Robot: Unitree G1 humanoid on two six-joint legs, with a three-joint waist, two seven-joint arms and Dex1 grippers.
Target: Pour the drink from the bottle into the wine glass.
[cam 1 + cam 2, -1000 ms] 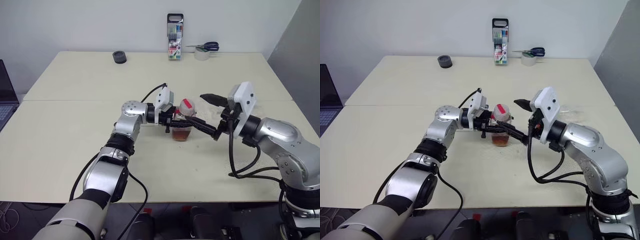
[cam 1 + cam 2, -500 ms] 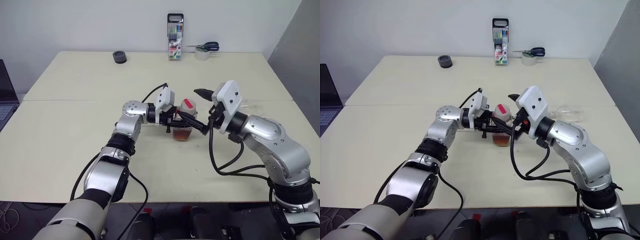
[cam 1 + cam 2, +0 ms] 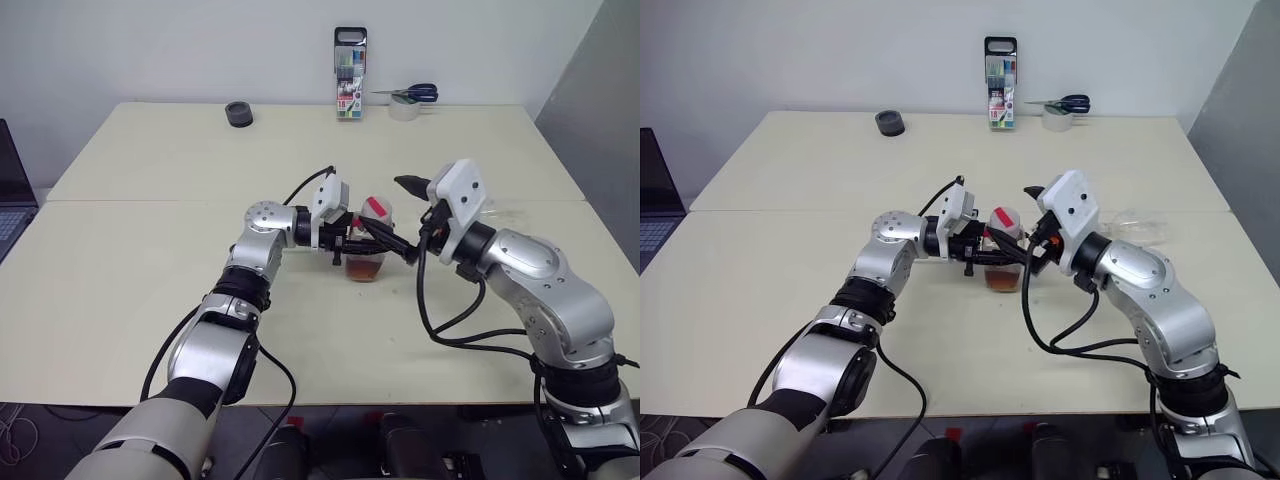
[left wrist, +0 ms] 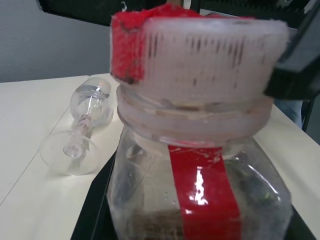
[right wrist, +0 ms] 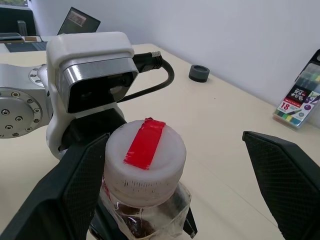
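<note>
The surface (image 3: 150, 290) is a wide pale tabletop, and the task's things sit near its middle. The bottle (image 3: 366, 245) stands upright there with its cap (image 5: 145, 157) on and the drink (image 3: 364, 268) low in its body. The left claw (image 3: 345, 243) is shut on the bottle from the left. The right claw (image 3: 400, 220) stands wide open with one finger either side of the cap, and neither finger seems to press on it. The glass (image 3: 1137, 226) lies on its side to the right of the bottle, behind the right arm.

By my reading the task is barely begun: the bottle is held, but the cap has to come off, the glass has to be stood up, and nothing has been poured.

The head views place both arms around the bottle but leave the glass as a faint clear shape. The left wrist view shows it plainly, tipped over with its foot (image 4: 67, 152) toward the camera, and shows the label strip (image 4: 202, 195). The right wrist view looks down on the cap and its red tape, with the open fingers (image 5: 75, 185) flanking it; I cannot be sure there whether the left-hand one touches the cap's side.

At the far edge stand a marker pack (image 3: 350, 75), scissors (image 3: 412, 94) on a tape roll, and a small dark ring (image 3: 238, 113).
</note>
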